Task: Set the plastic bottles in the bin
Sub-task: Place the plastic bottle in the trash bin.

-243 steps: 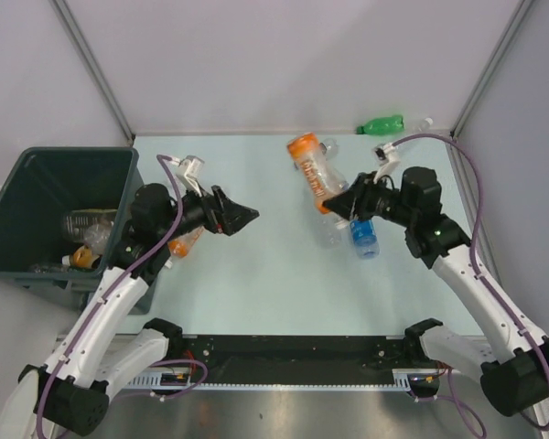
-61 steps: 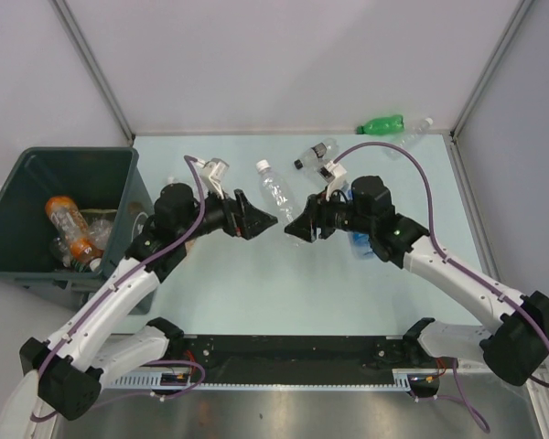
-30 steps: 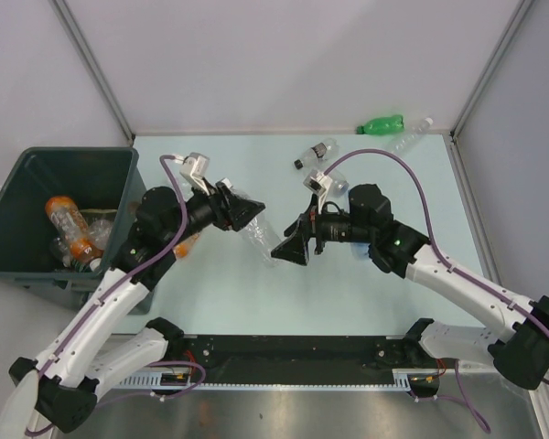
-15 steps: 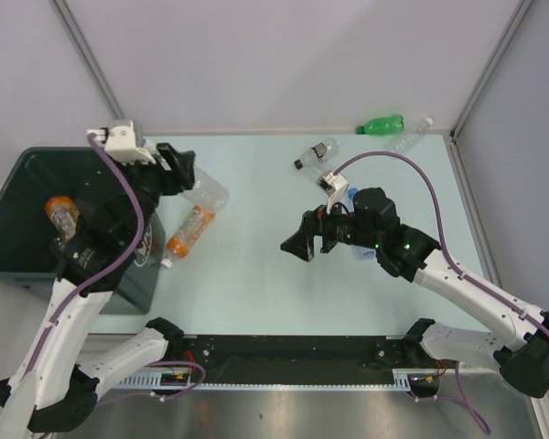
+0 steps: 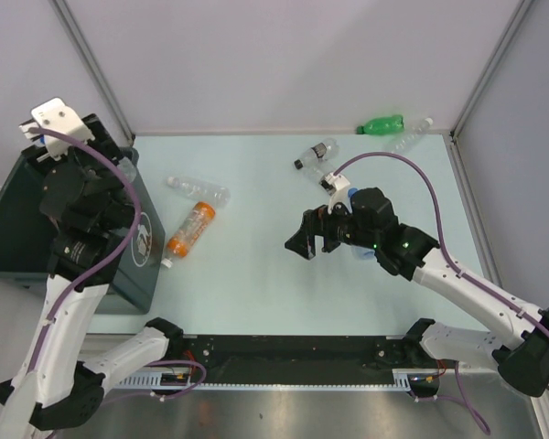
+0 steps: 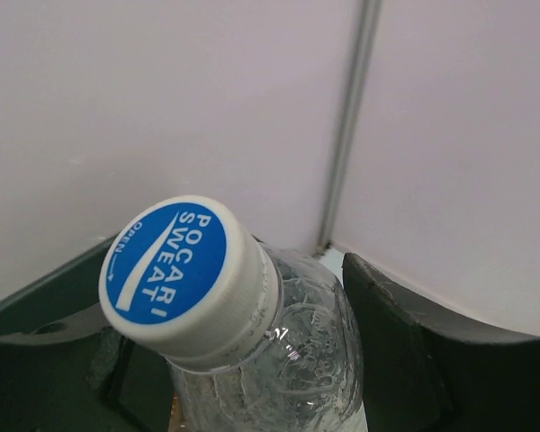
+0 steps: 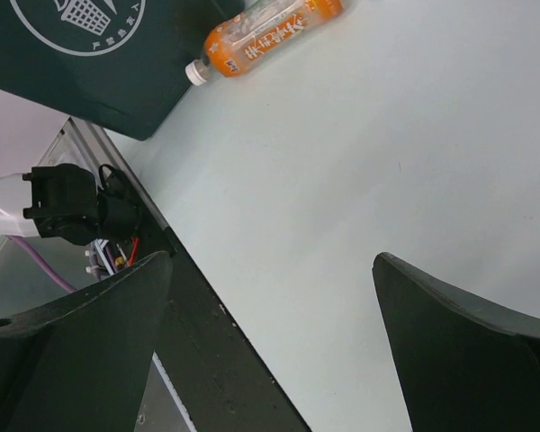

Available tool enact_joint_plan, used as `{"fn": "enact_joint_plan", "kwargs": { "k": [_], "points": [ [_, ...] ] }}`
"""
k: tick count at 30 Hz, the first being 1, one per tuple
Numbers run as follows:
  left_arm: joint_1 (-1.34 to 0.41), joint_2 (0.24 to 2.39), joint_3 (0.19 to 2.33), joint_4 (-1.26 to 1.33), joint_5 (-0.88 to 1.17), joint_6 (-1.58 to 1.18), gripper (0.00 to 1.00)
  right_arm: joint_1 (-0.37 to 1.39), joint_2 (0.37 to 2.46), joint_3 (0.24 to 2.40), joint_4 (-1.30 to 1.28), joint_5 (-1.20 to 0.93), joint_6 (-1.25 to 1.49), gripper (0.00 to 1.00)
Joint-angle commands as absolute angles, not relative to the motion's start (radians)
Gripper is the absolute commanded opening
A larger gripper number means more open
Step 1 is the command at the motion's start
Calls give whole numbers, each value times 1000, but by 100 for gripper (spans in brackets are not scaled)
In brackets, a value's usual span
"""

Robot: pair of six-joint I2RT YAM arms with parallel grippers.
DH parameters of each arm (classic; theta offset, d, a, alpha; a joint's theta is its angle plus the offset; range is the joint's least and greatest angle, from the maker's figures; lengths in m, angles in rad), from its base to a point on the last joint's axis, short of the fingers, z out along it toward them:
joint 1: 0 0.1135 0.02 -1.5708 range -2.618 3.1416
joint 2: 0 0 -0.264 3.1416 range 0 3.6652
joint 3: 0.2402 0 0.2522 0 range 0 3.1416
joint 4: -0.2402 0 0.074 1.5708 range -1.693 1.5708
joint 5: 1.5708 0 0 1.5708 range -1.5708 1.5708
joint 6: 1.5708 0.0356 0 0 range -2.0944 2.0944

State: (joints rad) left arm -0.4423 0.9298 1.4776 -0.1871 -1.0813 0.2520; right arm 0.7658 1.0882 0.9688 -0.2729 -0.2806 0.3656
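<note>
Table (image 5: pixel 256 283): pale top with loose bottles lying on it.
Bin (image 5: pixel 145 240): at the table's left side, under the raised left arm.
Right gripper (image 5: pixel 304 243): fingers spread wide and holding nothing, over mid-table.
Left gripper (image 6: pixel 229 301): pinching a clear bottle (image 6: pixel 297 360) above the bin.
Orange bottle (image 5: pixel 188 229): lying just beside the bin.

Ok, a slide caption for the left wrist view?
Left gripper holding a clear bottle, blue-and-white cap toward the camera, against pale walls.

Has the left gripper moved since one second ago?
Yes. The left gripper, holding a clear bottle, moved left, from over the table to over the bin.
</note>
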Motion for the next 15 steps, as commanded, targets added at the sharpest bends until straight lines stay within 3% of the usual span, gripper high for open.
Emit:
{"fn": "enact_joint_plan", "kwargs": {
  "k": [1,3,6,10,15],
  "points": [
    [-397,936,1465,-9,-1210,411,52,750,1091,980,-270,-270,373,100],
    [-374,939,1457,-6,-1216,411,52,747,1089,982,-273,-268,377,100],
    [-362,940,1440,-6,-1235,410,62,742,1092,982,-275,-268,379,100],
    [-356,951,1436,-23,-1262,396,98,742,1095,982,-278,-267,379,100],
    [-357,965,1476,-154,-1241,309,100,738,1100,982,-279,-265,382,100]
  ]
}}
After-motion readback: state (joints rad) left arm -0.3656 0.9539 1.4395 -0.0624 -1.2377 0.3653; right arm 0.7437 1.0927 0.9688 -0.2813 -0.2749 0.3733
